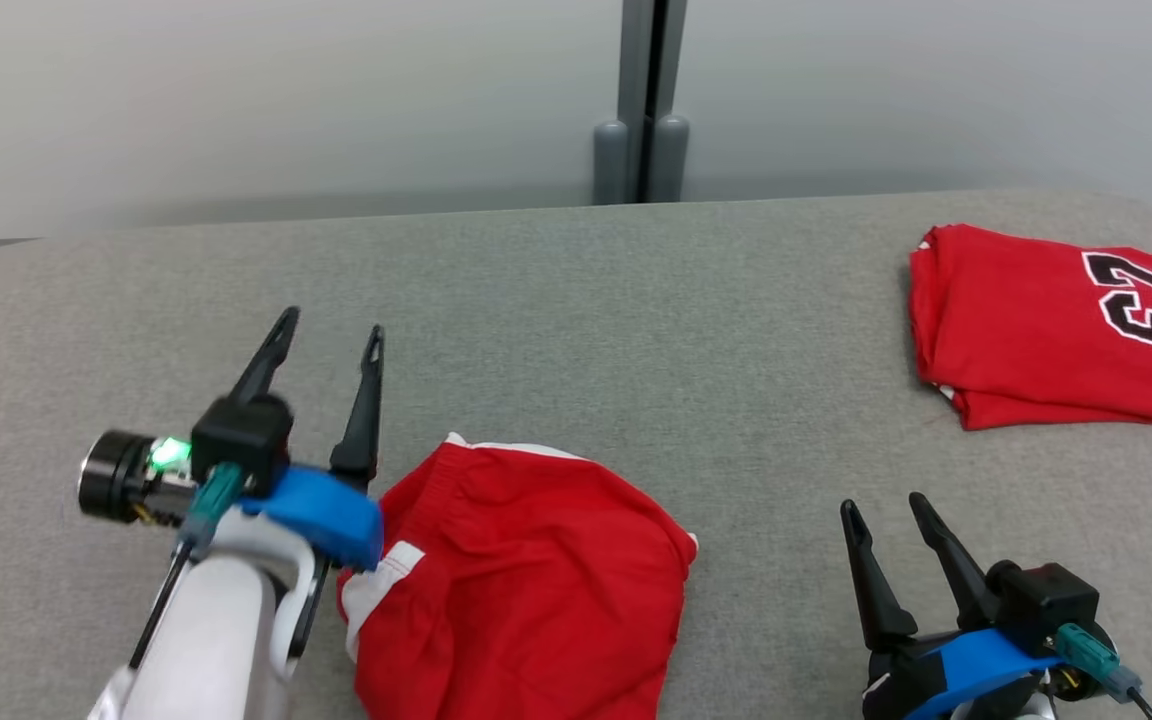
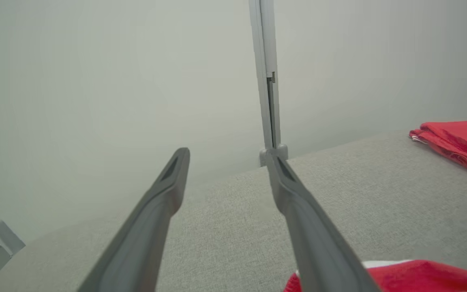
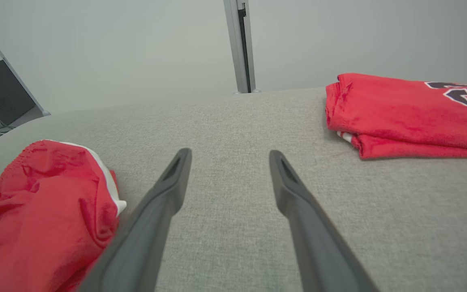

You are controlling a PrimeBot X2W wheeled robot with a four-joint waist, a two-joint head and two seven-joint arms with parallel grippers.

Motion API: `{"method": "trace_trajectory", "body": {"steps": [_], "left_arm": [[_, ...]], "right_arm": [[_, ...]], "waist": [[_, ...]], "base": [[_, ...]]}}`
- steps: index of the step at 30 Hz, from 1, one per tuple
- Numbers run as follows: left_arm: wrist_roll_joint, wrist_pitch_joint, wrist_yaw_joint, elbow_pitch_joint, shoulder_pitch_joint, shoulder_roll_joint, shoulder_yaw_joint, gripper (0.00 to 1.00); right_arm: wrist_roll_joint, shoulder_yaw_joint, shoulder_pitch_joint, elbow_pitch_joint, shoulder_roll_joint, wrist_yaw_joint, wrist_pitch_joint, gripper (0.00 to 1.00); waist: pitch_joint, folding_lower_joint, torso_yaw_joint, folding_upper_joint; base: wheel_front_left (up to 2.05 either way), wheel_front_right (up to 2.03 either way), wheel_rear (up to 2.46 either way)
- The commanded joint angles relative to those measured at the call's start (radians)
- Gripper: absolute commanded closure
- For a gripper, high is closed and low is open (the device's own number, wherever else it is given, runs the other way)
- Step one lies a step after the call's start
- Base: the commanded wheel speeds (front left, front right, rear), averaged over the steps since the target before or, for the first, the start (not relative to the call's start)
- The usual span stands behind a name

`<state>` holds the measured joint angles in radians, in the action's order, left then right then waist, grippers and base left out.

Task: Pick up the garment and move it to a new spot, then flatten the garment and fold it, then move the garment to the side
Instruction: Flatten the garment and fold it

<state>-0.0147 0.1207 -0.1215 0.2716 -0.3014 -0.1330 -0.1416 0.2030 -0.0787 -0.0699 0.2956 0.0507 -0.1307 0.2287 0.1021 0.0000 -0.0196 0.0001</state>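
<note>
- A grey fabric-covered table (image 1: 576, 330) stands before a pale wall with a grey post (image 1: 644, 100).
- The red garment (image 1: 526, 590) lies bunched at the table's near edge, between the grippers. Its white-trimmed edge faces the wall, and its long axis cannot be told.
- A folded red jersey (image 1: 1046, 330) lies far right, well apart.
- The left gripper (image 1: 331, 325), just beside the garment, and the right gripper (image 1: 883, 504) both have their fingers spread, holding nothing.

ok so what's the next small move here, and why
Probably swing the open left gripper right and down onto the crumpled red fabric garment with white trim: it lies unheld on the grey cloth table right beside that gripper, while the open right gripper sits farther off.
</note>
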Motion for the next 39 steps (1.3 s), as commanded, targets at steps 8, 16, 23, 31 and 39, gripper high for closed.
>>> {"method": "trace_trajectory", "body": {"steps": [8, 16, 23, 31, 39], "left_arm": [[-0.101, -0.254, -0.009, 0.076, -0.112, -0.049, -0.172, 0.0], [-0.228, -0.46, -0.008, 0.157, -0.093, -0.11, -0.311, 0.0], [-0.301, -0.53, -0.008, 0.205, -0.078, -0.117, -0.357, 0.0], [-0.319, -0.344, 0.003, 0.24, -0.153, -0.126, -0.332, 1.0], [-0.345, -0.1, 0.053, 0.322, -0.276, -0.167, -0.206, 1.0]], "right_arm": [[0.011, 0.004, -0.028, 0.014, 0.001, 0.0, 0.001, 0.0], [0.018, 0.005, -0.05, 0.029, 0.001, 0.0, 0.012, 0.0], [0.02, 0.001, -0.068, 0.041, 0.001, 0.0, 0.021, 0.0], [0.02, 0.001, -0.075, 0.05, 0.001, 0.0, 0.025, 0.0], [-0.002, 0.014, -0.103, 0.048, 0.001, 0.0, 0.029, 0.0]], "waist": [[0.03, 0.0, -0.046, -0.0001], [0.06, 0.0, -0.07, -0.0001], [0.074, 0.0, -0.083, -0.0001], [0.08, 0.0, -0.086, -0.0001], [0.087, 0.0, -0.094, -0.0001]], "base": [[0.0, 0.0, 0.0], [0.0, 0.0, 0.0], [0.0, 0.0, 0.0], [0.0, 0.0, 0.0], [0.0, 0.0, 0.0]]}}
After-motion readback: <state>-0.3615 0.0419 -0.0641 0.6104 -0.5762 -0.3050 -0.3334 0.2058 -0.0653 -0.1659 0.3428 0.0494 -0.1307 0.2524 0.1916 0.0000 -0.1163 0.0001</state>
